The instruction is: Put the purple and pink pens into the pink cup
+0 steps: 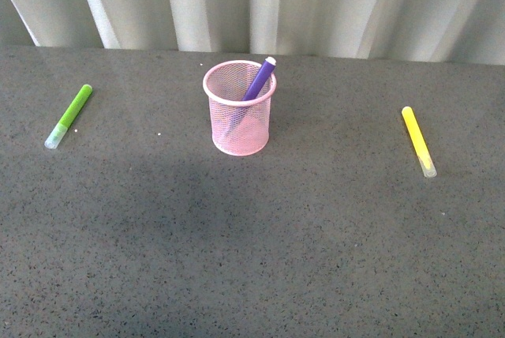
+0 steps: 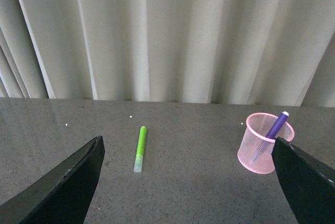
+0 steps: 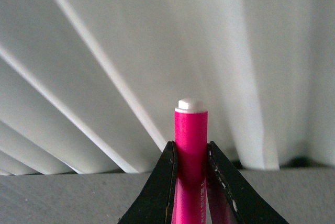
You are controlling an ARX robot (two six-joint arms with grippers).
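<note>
The pink cup (image 1: 240, 109) stands on the grey table at centre back, with the purple pen (image 1: 259, 78) leaning inside it, its white end above the rim. The left wrist view shows the same pink cup (image 2: 257, 145) and purple pen (image 2: 277, 124) beside the right-hand finger of my left gripper (image 2: 188, 182), which is open and holds nothing. My right gripper (image 3: 189, 153) is shut on the pink pen (image 3: 190, 130), which points up between the black fingers (image 3: 159, 187) toward the curtain. Neither gripper shows in the front view.
A lime-green marker (image 1: 69, 115) lies at the table's left, also seen as the green marker (image 2: 140, 148) in the left wrist view. A yellow marker (image 1: 418, 140) lies at the right. A pleated white curtain (image 1: 260, 2) hangs behind the table's far edge.
</note>
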